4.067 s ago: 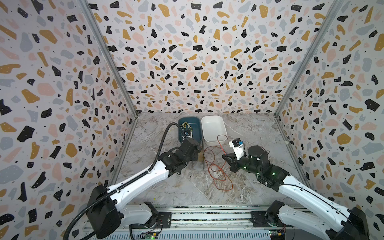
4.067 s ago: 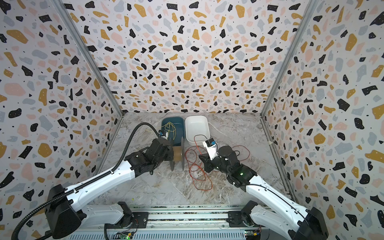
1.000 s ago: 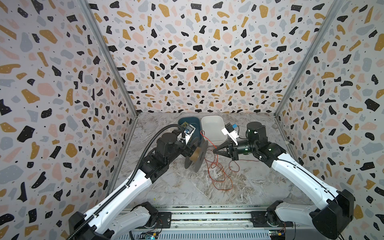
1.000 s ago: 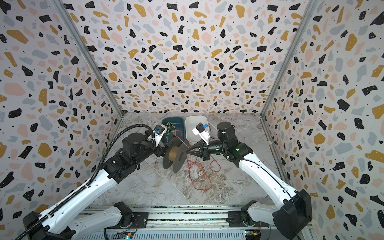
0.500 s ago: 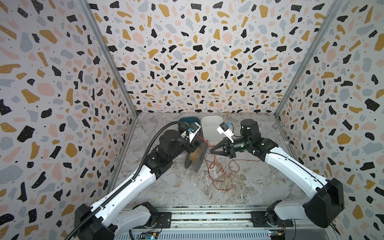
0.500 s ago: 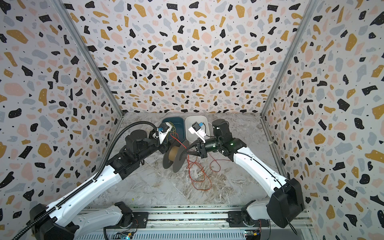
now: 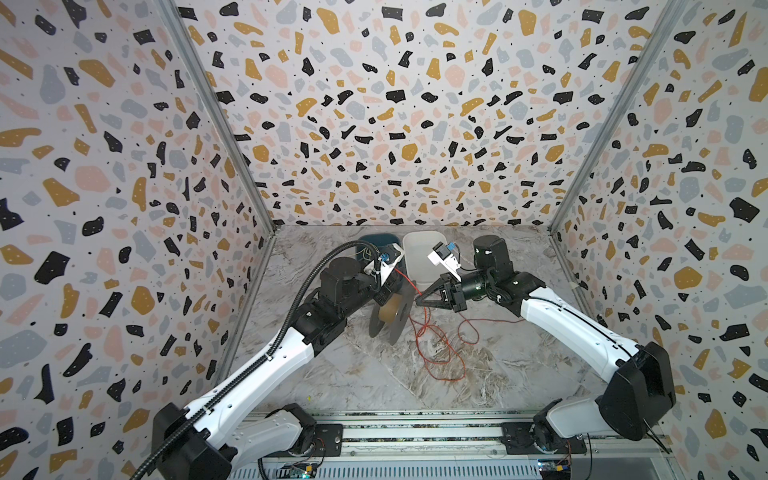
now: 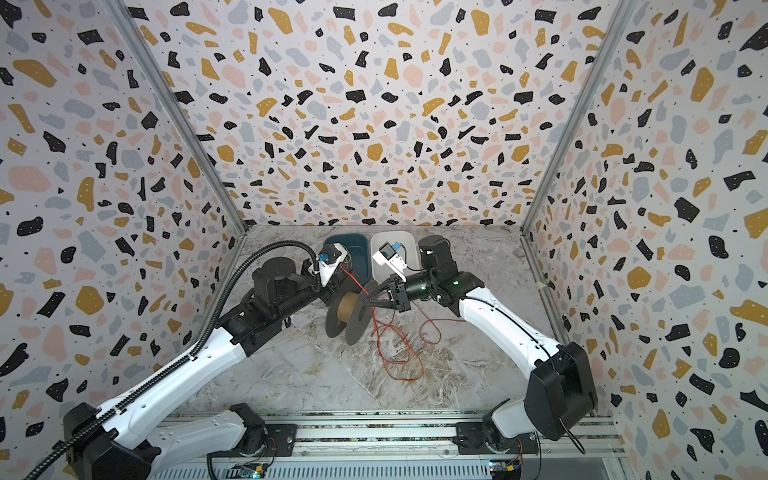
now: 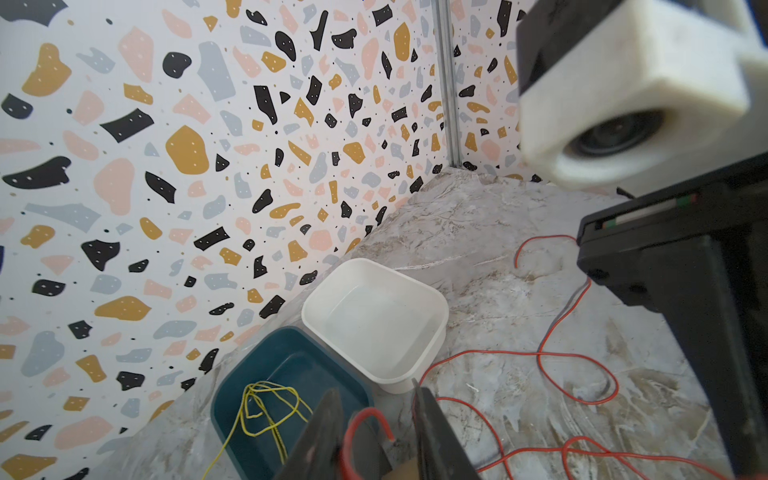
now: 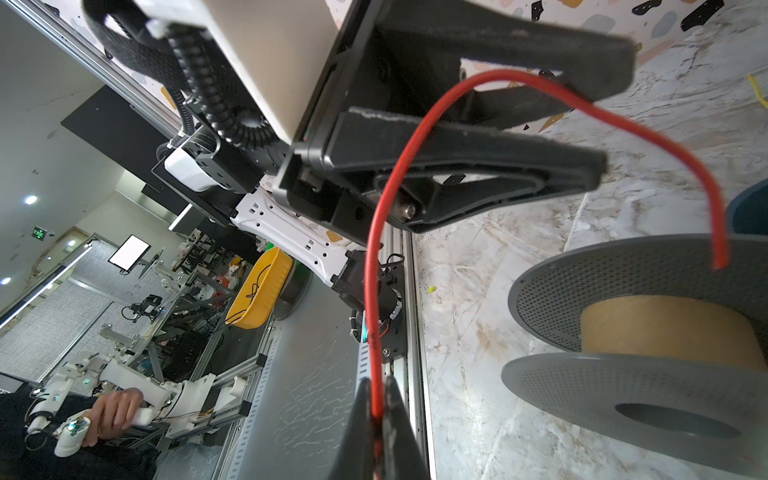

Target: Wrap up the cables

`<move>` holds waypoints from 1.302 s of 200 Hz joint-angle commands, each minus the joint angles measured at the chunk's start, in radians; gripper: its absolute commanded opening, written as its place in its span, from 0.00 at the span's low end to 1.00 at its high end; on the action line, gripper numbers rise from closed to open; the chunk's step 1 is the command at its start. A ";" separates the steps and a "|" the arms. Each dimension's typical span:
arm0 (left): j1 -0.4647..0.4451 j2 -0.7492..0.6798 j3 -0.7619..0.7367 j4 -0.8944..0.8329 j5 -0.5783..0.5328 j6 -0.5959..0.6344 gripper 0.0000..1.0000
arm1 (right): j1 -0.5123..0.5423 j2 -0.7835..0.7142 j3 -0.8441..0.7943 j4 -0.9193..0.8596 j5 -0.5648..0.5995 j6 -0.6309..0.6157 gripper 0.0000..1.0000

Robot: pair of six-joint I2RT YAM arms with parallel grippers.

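A long, very thin red cable runs between the two arms above the marbled grey surface. The right gripper has its jaws pressed together on the red cable, which comes out from between the fingertips. From there the strand rises, curves past the black fingers of the left gripper and hangs with its end free in the air, in the right wrist view in front of a grey perforated spool with a brown cardboard core. The left gripper's jaws stand a narrow way apart. In the left wrist view a small loop of the red cable and a piece of the flange show between them, and nothing can be seen pinched there.

In both top views the spool is tilted on edge near the middle of the surface. The left gripper is just behind it on the left, and the right gripper is close against its right flange. Whether the spool's rim rests on the surface cannot be told. The rest of the red cable lies in loose loops on the surface, in front of the spool and to its right, partly under the right arm.

At the back of the surface a dark teal plastic bin and a white plastic bin sit side by side, touching. A thin yellow-green wire lies tangled in the teal one
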 commanded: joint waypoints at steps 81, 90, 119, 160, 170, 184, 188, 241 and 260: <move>0.006 0.011 0.112 -0.134 -0.109 -0.086 0.00 | -0.062 -0.059 0.055 -0.023 0.185 -0.028 0.41; 0.006 0.022 0.133 -0.170 -0.120 -0.121 0.00 | -0.062 -0.077 0.056 -0.045 0.249 -0.042 0.48; 0.003 0.059 0.203 -0.282 -0.158 -0.243 0.00 | -0.034 -0.156 0.033 -0.076 0.451 -0.063 0.63; 0.000 0.107 0.302 -0.409 -0.207 -0.363 0.00 | 0.149 -0.283 -0.070 -0.035 0.846 -0.095 0.73; -0.002 0.114 0.321 -0.429 -0.212 -0.391 0.00 | 0.192 -0.309 -0.113 0.004 0.934 -0.092 0.73; -0.004 0.121 0.339 -0.452 -0.219 -0.423 0.00 | 0.245 -0.340 -0.178 0.074 1.043 -0.084 0.73; -0.005 0.123 0.340 -0.456 -0.221 -0.433 0.00 | 0.259 -0.346 -0.193 0.092 1.070 -0.081 0.73; -0.007 0.124 0.358 -0.503 -0.237 -0.529 0.00 | 0.418 -0.330 -0.254 0.202 1.395 -0.058 0.63; -0.008 0.123 0.362 -0.513 -0.247 -0.548 0.00 | 0.420 -0.307 -0.256 0.240 1.403 -0.034 0.59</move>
